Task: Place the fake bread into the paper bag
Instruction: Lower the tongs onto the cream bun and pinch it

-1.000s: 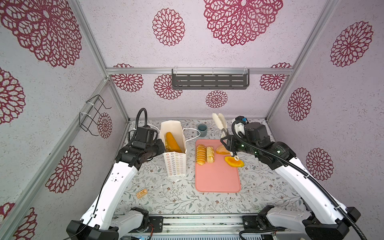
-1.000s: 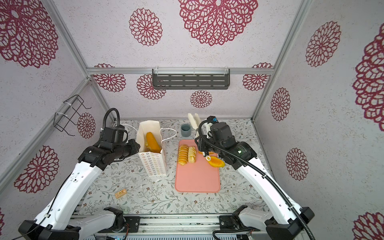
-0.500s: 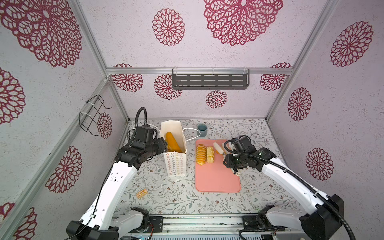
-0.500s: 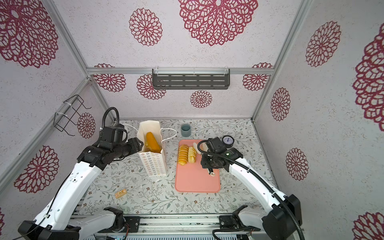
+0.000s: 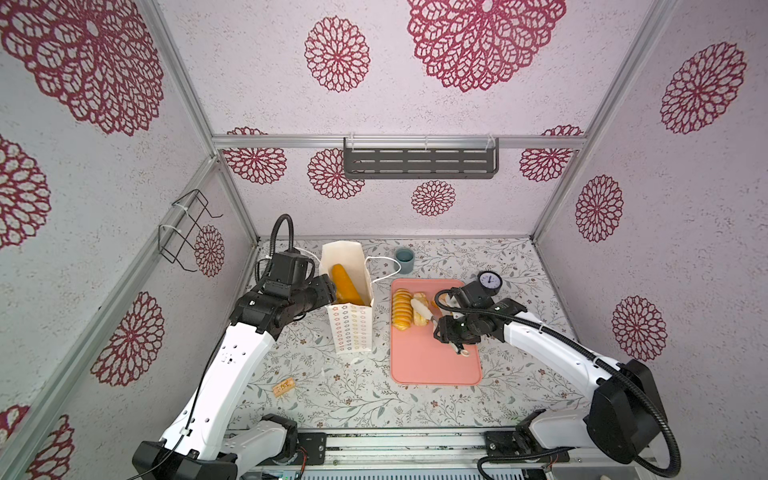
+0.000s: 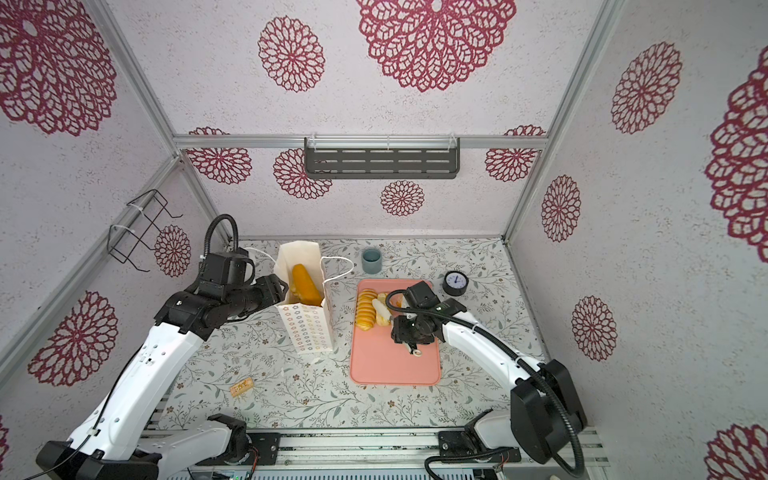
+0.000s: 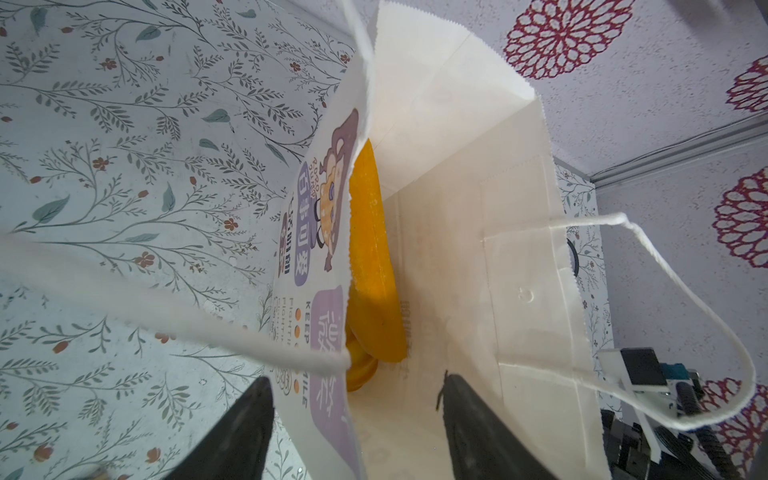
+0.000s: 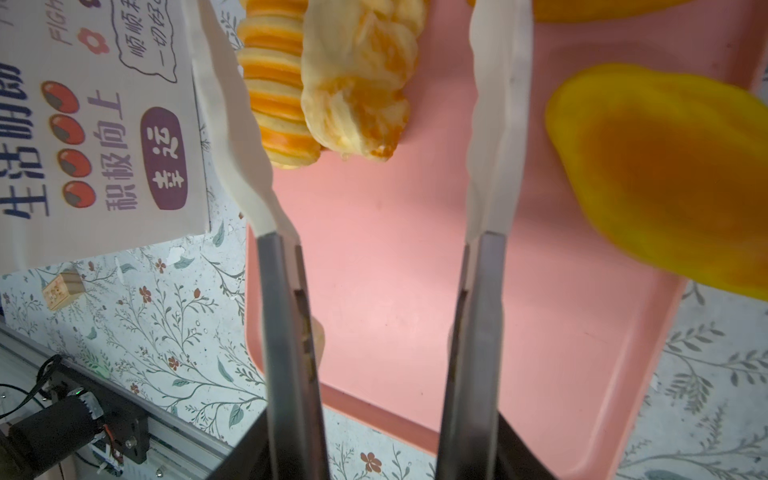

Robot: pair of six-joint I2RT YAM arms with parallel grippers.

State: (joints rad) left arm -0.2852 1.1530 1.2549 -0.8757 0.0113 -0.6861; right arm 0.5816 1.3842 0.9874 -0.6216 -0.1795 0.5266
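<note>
The paper bag (image 5: 351,328) (image 6: 307,328) (image 7: 457,166) stands upright and open, left of the pink tray (image 5: 432,365) (image 6: 395,365) (image 8: 395,291). A long orange roll (image 5: 345,282) (image 6: 305,284) (image 7: 370,249) leans inside it. My left gripper (image 5: 326,293) (image 6: 282,291) (image 7: 353,382) is open, one finger outside and one inside the bag's printed wall. My right gripper (image 5: 444,328) (image 6: 409,330) (image 8: 382,419) is part open, holding metal tongs (image 8: 286,311), whose white tips are spread around a pale twisted loaf (image 8: 361,83). A ridged loaf (image 5: 401,309) (image 6: 365,309) (image 8: 278,95) and a flat orange oval (image 8: 665,178) lie beside it.
A teal cup (image 5: 404,260) (image 6: 371,260) stands behind the tray and a small clock (image 5: 489,281) (image 6: 456,282) to the right of its back right corner. A tan cork-like piece (image 5: 284,386) (image 6: 242,387) (image 8: 62,289) lies on the table's front left. A grey shelf (image 5: 419,162) hangs on the back wall.
My right arm has come down from near the cup to low over the tray, and the tongs have spread apart. The left arm has hardly moved.
</note>
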